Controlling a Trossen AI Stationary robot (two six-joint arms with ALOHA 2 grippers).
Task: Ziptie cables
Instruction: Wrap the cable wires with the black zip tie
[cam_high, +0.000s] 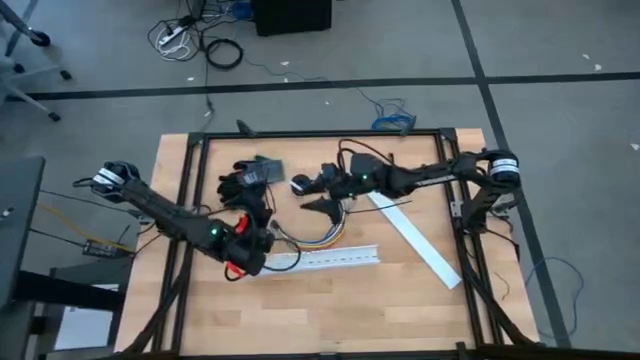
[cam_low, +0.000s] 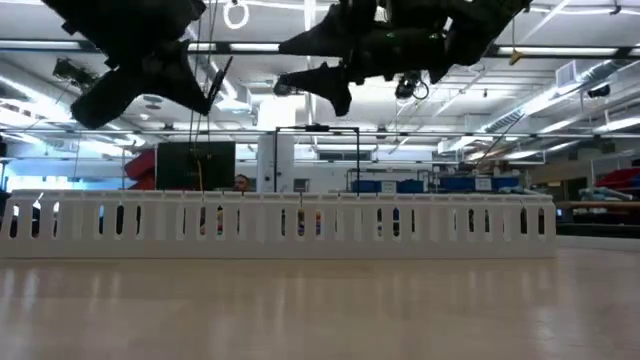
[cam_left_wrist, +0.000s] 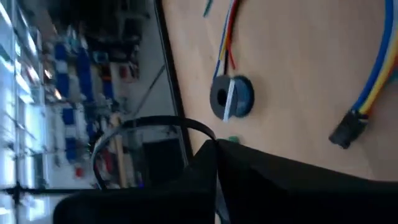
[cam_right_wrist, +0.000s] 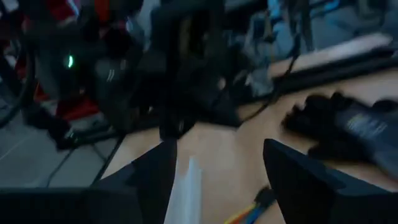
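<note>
Left gripper (cam_high: 262, 222) lower centre-left, fingers pinched on thin black plastic ziptie (cam_left_wrist: 149, 124). Right gripper (cam_high: 322, 203) centre, fingers spread, empty. Loose coloured cables (cam_high: 318, 236) between them, beside long white slotted channel (cam_high: 335, 258); black glove (cam_high: 250, 175) above.

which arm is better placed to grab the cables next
Probably the right: in the high view the right gripper hangs open just above the cables, while the left gripper sits farther to their side.
</note>
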